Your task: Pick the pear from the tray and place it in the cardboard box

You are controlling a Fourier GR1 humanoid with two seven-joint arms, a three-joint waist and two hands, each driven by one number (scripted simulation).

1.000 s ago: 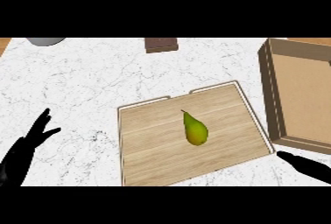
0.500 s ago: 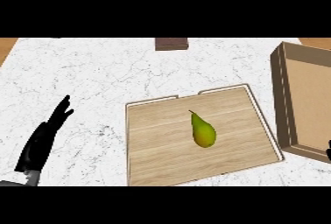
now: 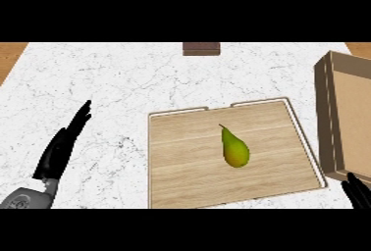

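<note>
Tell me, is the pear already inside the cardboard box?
No, the pear lies on the wooden tray, while the cardboard box stands apart at the right edge of the view.

From where I stand, no writing, label, brand, number or sign can be read on anything here; every surface in sight is plain and carries no legible mark.

White marble counter [image 3: 130,78] under wooden tray [image 3: 181,181], cardboard box [image 3: 355,112], small brown block [image 3: 200,48].
</note>
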